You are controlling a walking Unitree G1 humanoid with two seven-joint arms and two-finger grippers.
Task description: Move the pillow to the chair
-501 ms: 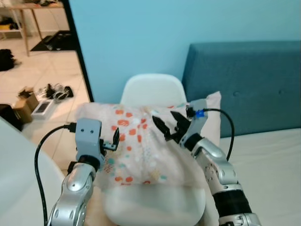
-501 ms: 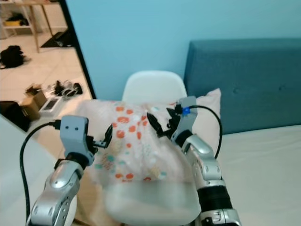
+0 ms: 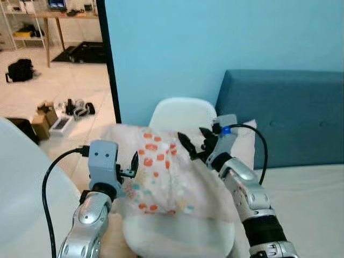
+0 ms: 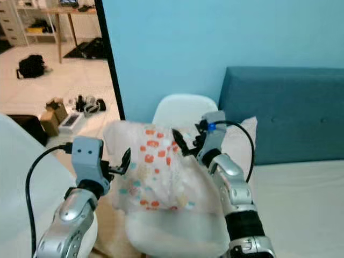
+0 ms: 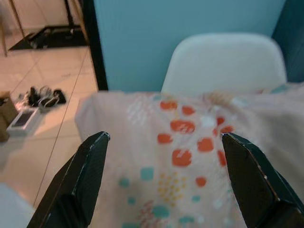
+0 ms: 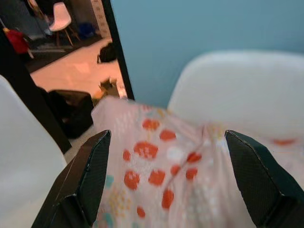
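**Q:** Cream cotton, dotted orange and teal: where did the soft printed pillow [image 3: 161, 172] lie, and how would it handle?

**A:** It lay draped over the seat of the white moulded plastic chair [image 3: 183, 114], against the backrest. It was probably light, limp and yielding, best pinched at its side edges. The left gripper [image 3: 131, 164] and the right gripper [image 3: 192, 144] flanked it, fingers spread apart, clamping nothing.

**Q:** What was counted?

**A:** One pillow, one chair beneath it, two grippers, one blue upholstered headboard [image 3: 285, 115], and one white mattress [image 3: 312, 204] beside the chair.
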